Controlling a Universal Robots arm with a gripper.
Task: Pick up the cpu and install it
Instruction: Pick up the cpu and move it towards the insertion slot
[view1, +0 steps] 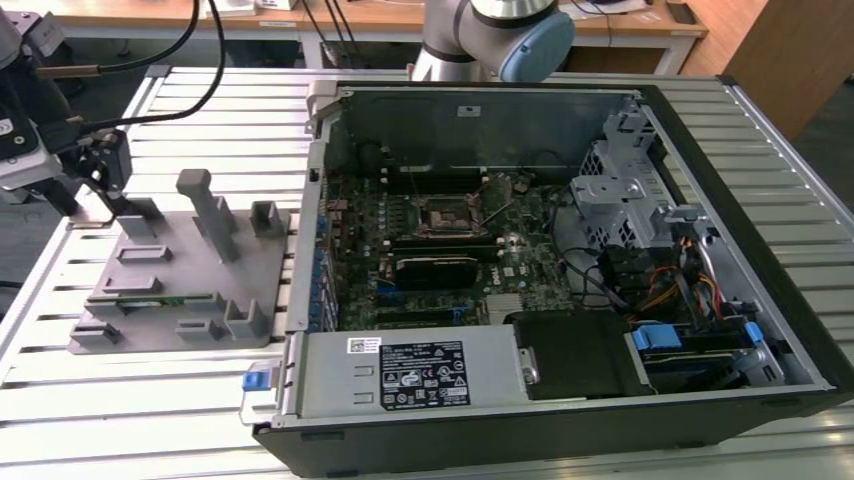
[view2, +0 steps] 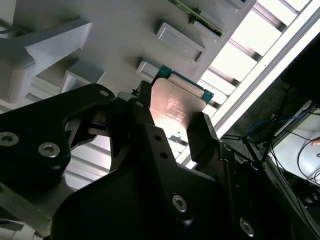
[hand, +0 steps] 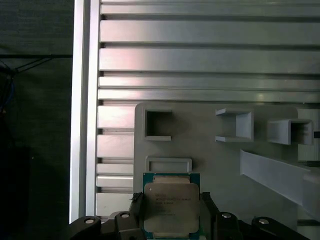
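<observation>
The gripper (hand: 171, 209) is clamping the cpu (hand: 171, 199) between its two black fingers (hand: 136, 214), one pressing in on each opposite edge, and in both wrist views the chip's silvery top and thin green rim are showing between them. It is sitting over one corner of the grey fixture (view1: 187, 295), just beside a shallow rectangular frame (hand: 168, 164), though I cannot tell whether chip and fixture are touching. In the exterior view the arm is working at the exterior view's left, well apart from the dark socket (view1: 447, 215) inside the open computer case (view1: 767, 250).
</observation>
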